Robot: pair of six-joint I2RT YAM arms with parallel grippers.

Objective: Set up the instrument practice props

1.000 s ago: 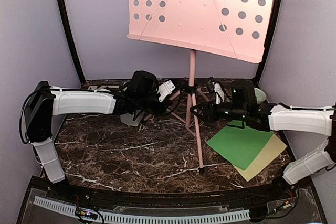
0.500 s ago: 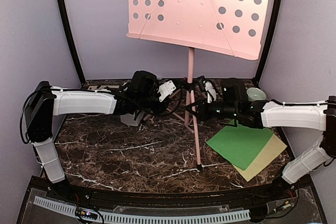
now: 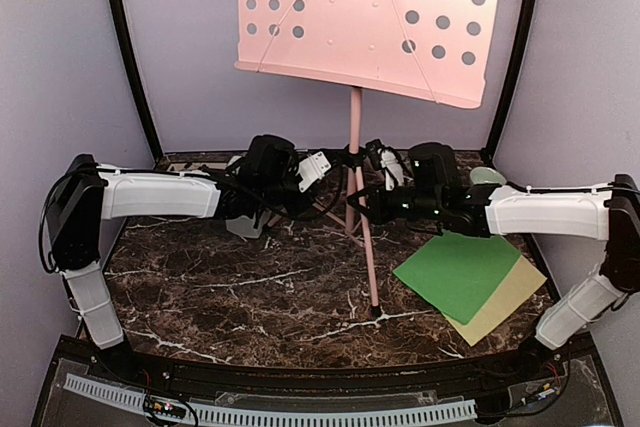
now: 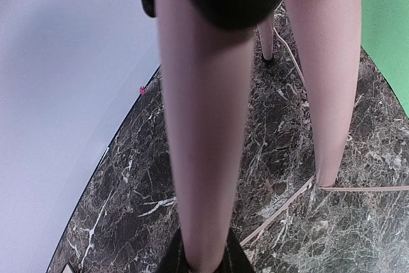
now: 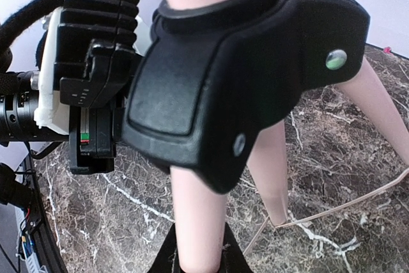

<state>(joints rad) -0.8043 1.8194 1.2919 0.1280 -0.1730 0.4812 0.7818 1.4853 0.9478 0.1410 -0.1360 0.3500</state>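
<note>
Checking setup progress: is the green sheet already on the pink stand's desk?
No, the green sheet lies flat on the table, overlapping the pale-yellow sheet, to the right of the pink stand.

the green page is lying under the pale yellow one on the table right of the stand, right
No: the green page lies on top of the pale-yellow page, on the table right of the pink music stand. The top external view shows it.
</note>
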